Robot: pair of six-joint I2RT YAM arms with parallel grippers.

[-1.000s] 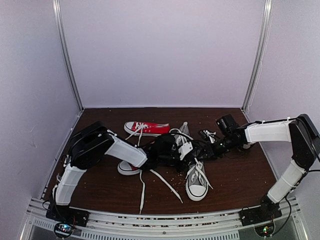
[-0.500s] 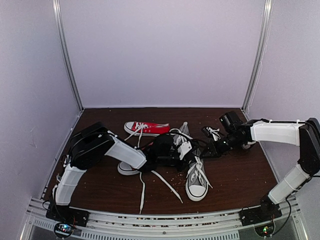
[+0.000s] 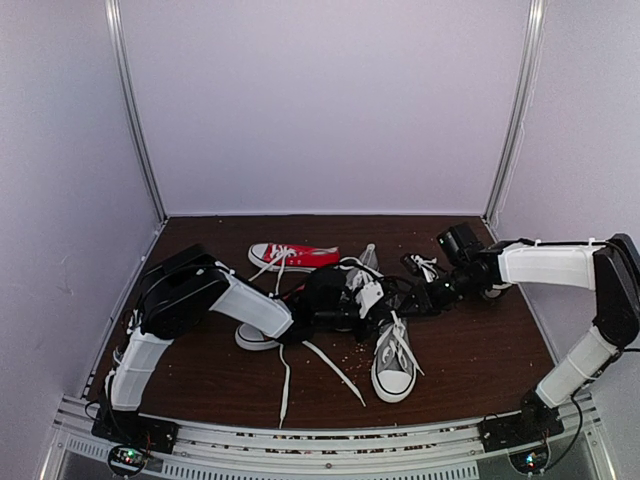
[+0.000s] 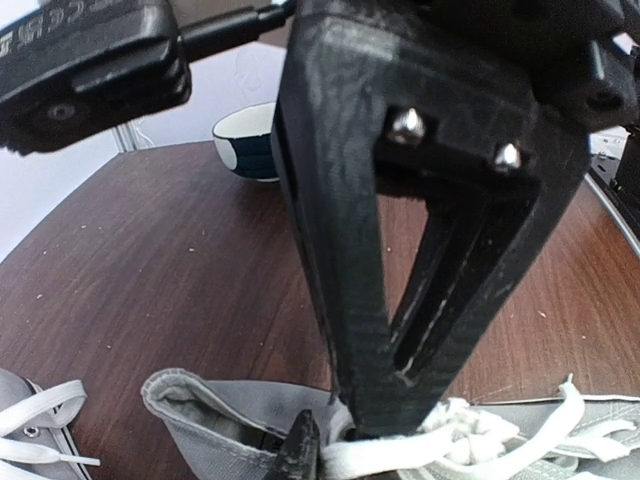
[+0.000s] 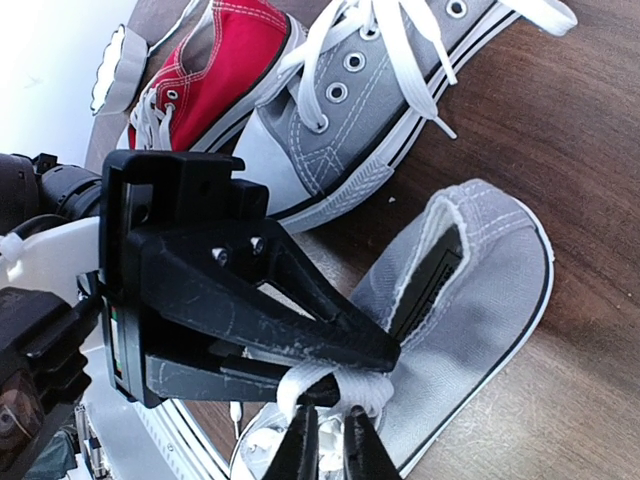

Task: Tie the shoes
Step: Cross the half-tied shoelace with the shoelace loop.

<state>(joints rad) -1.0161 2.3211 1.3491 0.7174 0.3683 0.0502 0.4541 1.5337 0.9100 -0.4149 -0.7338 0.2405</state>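
The white lace [image 5: 322, 385] of the grey shoe [image 5: 470, 300] is gripped from both sides. The right fingers [image 5: 330, 447] are clenched on it, and the left fingers [image 5: 350, 368] are closed on the same loop, just beside them. The shoe's open collar is seen directly under the two sets of fingers, on the brown desk [image 3: 480, 360]. The second grey shoe [image 5: 340, 130] is laid beyond the left fingers, pressed side by side against a red sneaker [image 5: 215, 75].

Compared with a second earlier, the right arm is stretched out flatter, its elbow is carried farther to the right, and the right fingers are drawn slightly away from the left ones. Since half a second ago hardly anything is altered. Both grey shoes and the red sneaker are found where they were.
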